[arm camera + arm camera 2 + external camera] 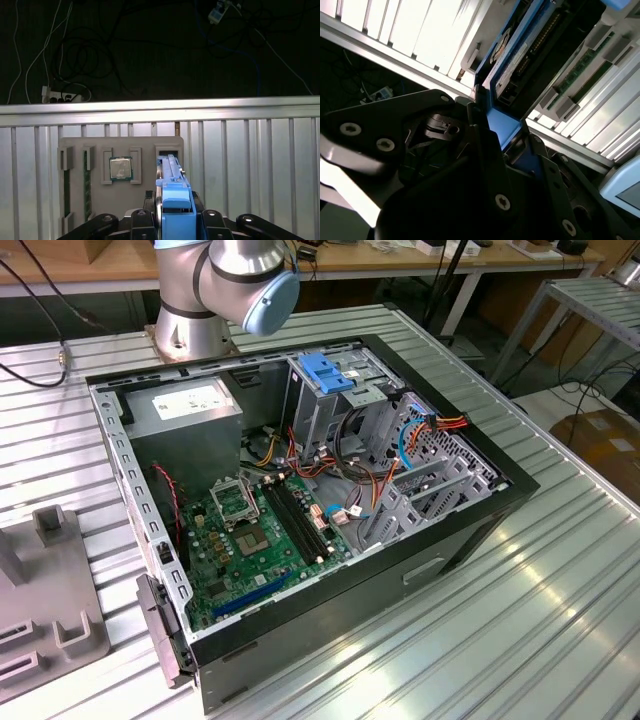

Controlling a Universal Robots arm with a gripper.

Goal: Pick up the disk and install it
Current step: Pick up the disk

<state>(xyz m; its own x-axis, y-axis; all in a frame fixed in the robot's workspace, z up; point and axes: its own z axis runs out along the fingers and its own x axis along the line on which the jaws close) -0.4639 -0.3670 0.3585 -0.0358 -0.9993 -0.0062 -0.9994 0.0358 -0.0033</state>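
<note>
**A:** Couple of green memory sticks (86, 182), then a processor chip (120, 168), all sitting in the grey holder tray (145, 145) in the first wrist view. Where's the disk (172, 200)?

**B:** Standing on edge just beside the chip's pocket, blue rail facing the camera. The gripper (174, 217) has its fingers (140, 218) clamped on both its sides. Can't tell if it's clear of its slot.
</note>
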